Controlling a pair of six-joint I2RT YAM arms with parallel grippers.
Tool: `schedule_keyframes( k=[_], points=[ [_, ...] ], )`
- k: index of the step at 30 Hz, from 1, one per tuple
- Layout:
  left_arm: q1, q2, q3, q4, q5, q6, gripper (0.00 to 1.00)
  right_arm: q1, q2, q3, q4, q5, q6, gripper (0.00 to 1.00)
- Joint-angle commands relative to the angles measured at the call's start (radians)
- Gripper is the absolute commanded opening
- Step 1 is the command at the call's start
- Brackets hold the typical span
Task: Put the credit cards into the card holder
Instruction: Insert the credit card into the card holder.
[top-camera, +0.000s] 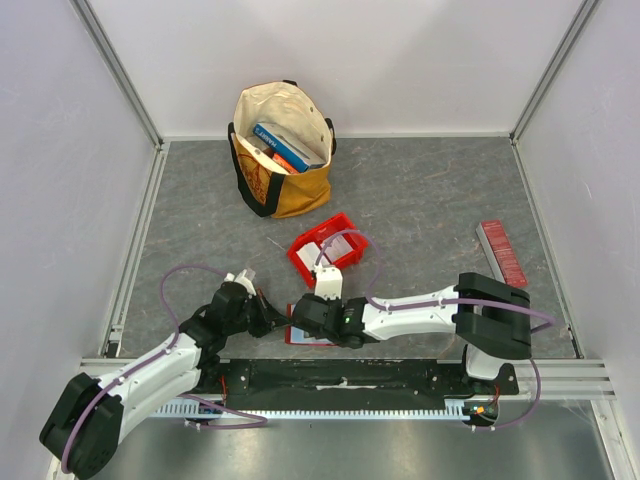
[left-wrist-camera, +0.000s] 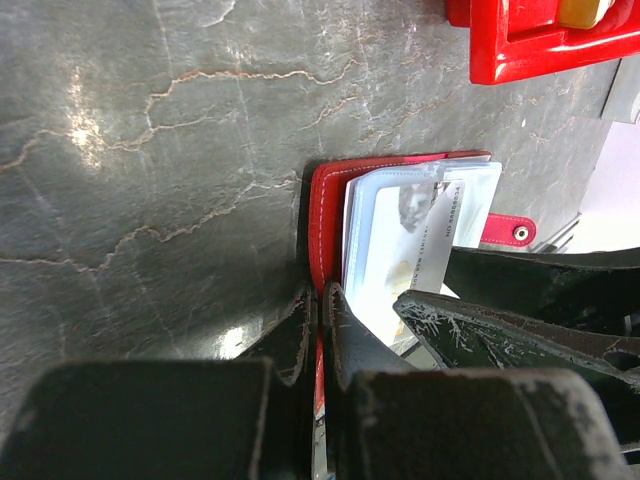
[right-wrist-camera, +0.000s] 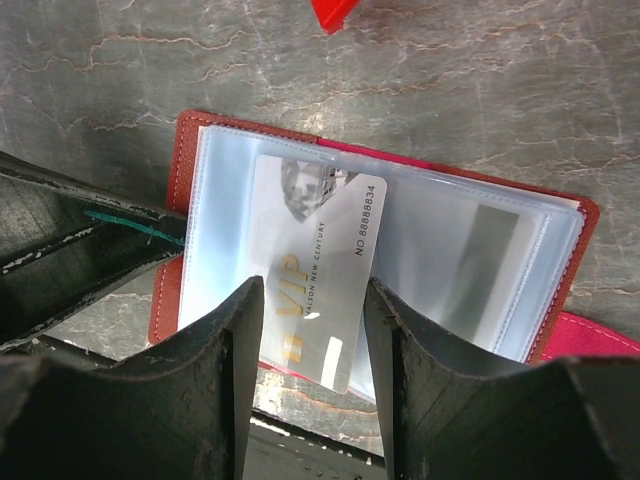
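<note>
Two YAM arms reached inward over a grey stone-patterned table (top-camera: 430, 200), meeting near its front edge. At the far side stood a cream and mustard tote bag (top-camera: 283, 150), open at the top, with blue books (top-camera: 278, 138) upright inside it. Between the bag and the arms, a bright red plastic bin (top-camera: 298, 255) sat on the table with a few white cards (top-camera: 338, 245) lying in it. A long ridged red strip (top-camera: 502, 252) lay well apart to the right, near the wall.

Just in front of the bin, the dark red card holder (left-wrist-camera: 325, 215) lay open and flat on the table, its clear plastic sleeves facing up and its little snap tab (left-wrist-camera: 510, 232) sticking out on one side. From above it was mostly covered by the two grippers.

The left gripper (left-wrist-camera: 320, 300) was clamped tight on the edge of the card holder's red cover, its fingers (left-wrist-camera: 295, 335) pressed together with only that thin edge between them, pinning the holder down.

The right gripper (right-wrist-camera: 312, 300) stood partly closed over the holder, and its two fingers (right-wrist-camera: 235, 330) pressed the long edges of one pale credit card (right-wrist-camera: 320, 260) printed with "VIP" and a number. The card lay tilted across the left sleeve, its far end looking hazy as if under the clear plastic, its near end sticking out past the holder's edge. How far it sat in the pocket could not be told
</note>
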Motion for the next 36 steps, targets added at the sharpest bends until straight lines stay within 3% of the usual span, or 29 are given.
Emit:
schedule_keyframes(
  k=[1,6,14,20,36],
  points=[
    [0.001,-0.008,-0.039,-0.011,-0.010,-0.013,0.02,0.013,0.021,0.014,0.009,-0.051,-0.040,0.52],
    [0.001,-0.013,-0.036,-0.014,-0.010,-0.013,0.02,0.011,0.010,-0.012,0.050,-0.074,-0.046,0.54],
    [0.001,-0.053,-0.041,-0.046,-0.018,-0.015,0.02,0.008,-0.065,-0.053,-0.029,0.025,0.017,0.57],
    [0.000,-0.068,-0.037,-0.056,-0.020,-0.016,0.02,0.007,-0.100,-0.090,0.006,0.045,0.034,0.62],
    [0.001,-0.070,-0.039,-0.056,-0.013,-0.016,0.02,-0.039,-0.033,-0.116,0.233,-0.139,-0.023,0.58]
  ],
)
